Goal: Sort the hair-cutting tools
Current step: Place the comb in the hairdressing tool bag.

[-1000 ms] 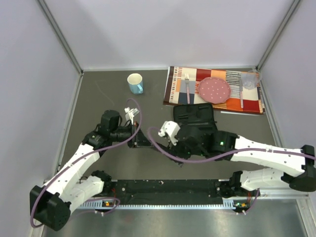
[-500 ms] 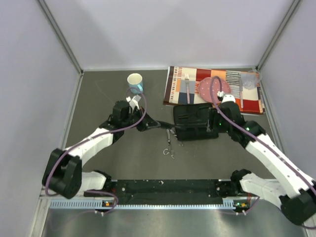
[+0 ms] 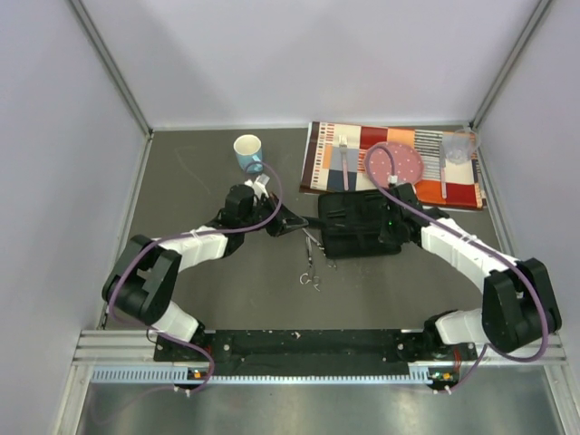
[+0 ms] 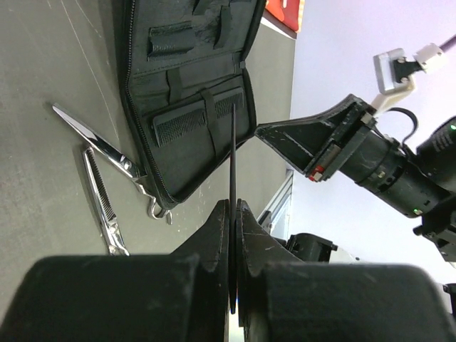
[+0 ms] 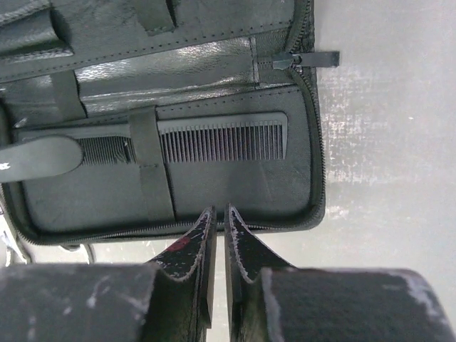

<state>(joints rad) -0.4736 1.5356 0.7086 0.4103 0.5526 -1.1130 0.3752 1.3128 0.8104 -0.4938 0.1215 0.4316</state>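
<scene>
My left gripper (image 3: pixel 281 220) (image 4: pixel 234 203) is shut on the slim black handled comb (image 4: pixel 234 149), seen edge-on. The comb's far end reaches the straps inside the open black zip case (image 3: pixel 358 227) (image 4: pixel 185 71) (image 5: pixel 235 192). The flat black comb (image 4: pixel 178 127) (image 5: pixel 221 141) lies under a strap in the case. Two silver scissors (image 3: pixel 313 263) (image 4: pixel 92 139) lie on the table by the case's left edge. My right gripper (image 3: pixel 391 217) (image 5: pixel 219 210) hangs over the case's right edge. Its jaws are shut to a thin slit with nothing between them.
A mug (image 3: pixel 248 151) stands at the back left. A striped placemat (image 3: pixel 317 172) at the back right carries a pink plate (image 3: pixel 394 163), a fork (image 3: pixel 344 159) and a clear glass (image 3: pixel 458 147). Walls enclose the table on three sides.
My right arm has swung from the case's left side to its right edge and its jaws have closed. My left arm has carried the handled comb to the case. The scissors now show on the table.
</scene>
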